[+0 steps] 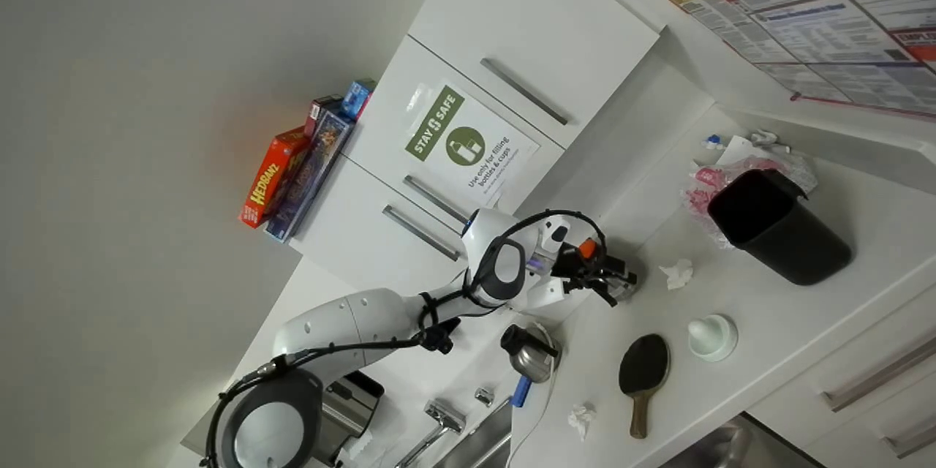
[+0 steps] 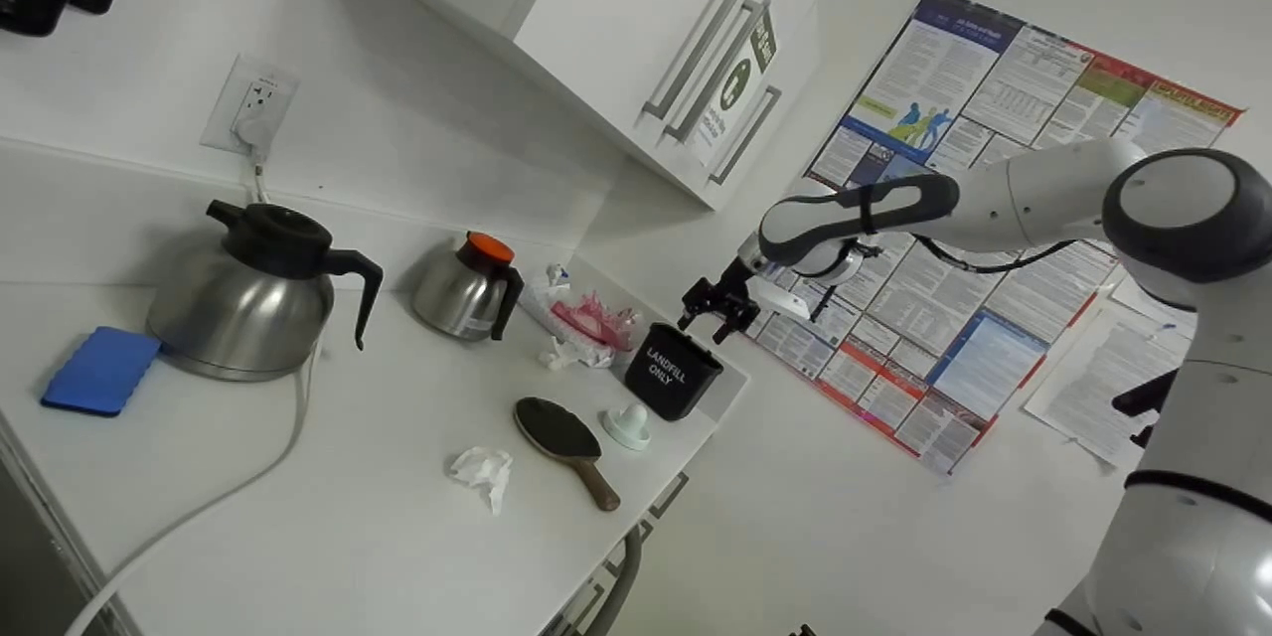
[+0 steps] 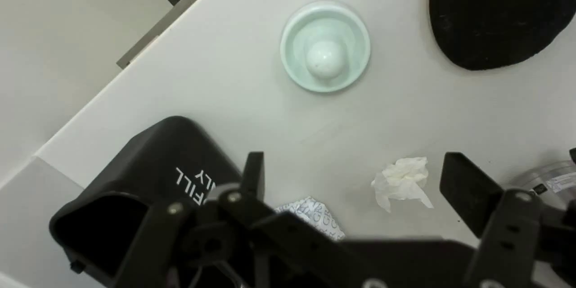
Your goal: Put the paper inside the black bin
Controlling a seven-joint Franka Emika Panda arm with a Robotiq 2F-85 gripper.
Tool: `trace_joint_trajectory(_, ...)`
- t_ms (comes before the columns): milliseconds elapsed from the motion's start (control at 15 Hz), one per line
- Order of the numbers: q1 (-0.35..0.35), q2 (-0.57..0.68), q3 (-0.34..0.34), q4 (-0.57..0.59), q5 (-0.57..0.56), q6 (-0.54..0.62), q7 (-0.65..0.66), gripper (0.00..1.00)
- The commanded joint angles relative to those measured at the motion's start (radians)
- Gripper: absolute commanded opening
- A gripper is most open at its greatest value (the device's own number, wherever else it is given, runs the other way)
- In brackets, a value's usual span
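Note:
The black bin stands on the white counter, its open mouth facing up, marked "LANDFILL ONLY". In the wrist view the bin is at the lower left, partly hidden by my gripper. A crumpled white paper lies on the counter near the bin; it also shows in the other views. Another crumpled paper lies by the paddle. My gripper is open and empty above the counter. In the wrist view the nearer paper appears between its fingertips, below them.
A pink and white plastic bag lies against the bin. A dark paddle and a pale green round dish with a knob lie near the front edge. A small steel pot with orange lid, a large steel pot and a blue sponge stand along the back.

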Motion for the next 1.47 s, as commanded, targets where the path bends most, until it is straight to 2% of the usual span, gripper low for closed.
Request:
trace_joint_trajectory(0,-0.015,0.013,0.017,0.015,-0.008,-0.002,0.007,1.0)
trace_joint_trajectory(333,-0.015,0.018,0.016,0.03,-0.01,-0.003,0.012,1.0)
trace_joint_trajectory(533,-0.008,0.105,0.024,0.112,-0.017,0.031,0.014,1.0)
trace_joint_trajectory(867,-0.007,0.288,0.048,0.299,-0.013,0.063,-0.008,1.0)
trace_joint_trajectory(1400,0.017,0.578,0.068,0.623,-0.028,0.048,-0.024,1.0)
